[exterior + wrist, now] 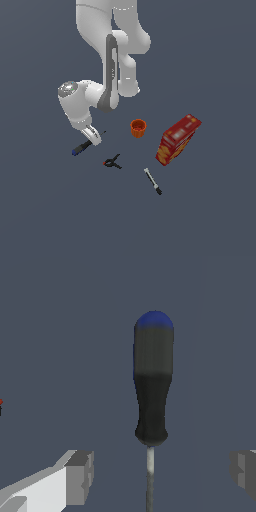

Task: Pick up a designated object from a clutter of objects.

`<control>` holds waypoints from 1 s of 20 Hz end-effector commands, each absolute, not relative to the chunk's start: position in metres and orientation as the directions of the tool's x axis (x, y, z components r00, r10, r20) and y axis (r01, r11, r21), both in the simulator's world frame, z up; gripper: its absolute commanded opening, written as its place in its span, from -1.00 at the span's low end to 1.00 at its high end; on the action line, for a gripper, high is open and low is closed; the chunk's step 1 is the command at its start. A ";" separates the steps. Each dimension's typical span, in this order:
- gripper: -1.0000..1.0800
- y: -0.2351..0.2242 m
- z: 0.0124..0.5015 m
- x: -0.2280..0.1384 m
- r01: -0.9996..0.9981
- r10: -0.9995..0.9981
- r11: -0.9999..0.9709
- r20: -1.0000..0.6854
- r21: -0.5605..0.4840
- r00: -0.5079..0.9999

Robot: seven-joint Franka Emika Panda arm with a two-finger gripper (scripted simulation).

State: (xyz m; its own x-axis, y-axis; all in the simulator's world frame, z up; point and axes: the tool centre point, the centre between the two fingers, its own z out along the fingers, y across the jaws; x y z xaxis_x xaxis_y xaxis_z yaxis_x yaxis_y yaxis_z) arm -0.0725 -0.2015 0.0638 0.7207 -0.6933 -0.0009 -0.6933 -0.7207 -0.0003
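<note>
Screwdriver (152, 381) lies flat on the grey floor (210, 220), black handle with blue end cap pointing away from my wrist, thin shaft running back between my fingers; my gripper (161, 476) is spread wide, one finger on each side of the shaft with clear space between, touching nothing. In the exterior view it sits at the clutter's left edge, partly under my hand, black clamp (113, 162) nearest just beside it, orange cup (138, 127) farther right. Marker pen (153, 181) and red-and-yellow box (176, 140) lie well apart to the exterior view's right; nothing crowds the handle.
</note>
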 end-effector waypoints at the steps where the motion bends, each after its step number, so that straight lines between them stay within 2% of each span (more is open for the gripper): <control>1: 0.92 -0.201 0.059 -0.073 -0.694 -0.694 -0.720 -0.001 0.000 0.720; 15: 0.92 -0.202 0.015 -0.074 -0.697 -0.697 -0.717 0.000 0.000 0.717; 16: -1.00 -0.202 0.015 -0.074 -0.697 -0.697 -0.717 0.000 0.000 0.717; 20: -1.00 -0.202 0.015 -0.074 -0.697 -0.697 -0.717 0.000 0.000 0.717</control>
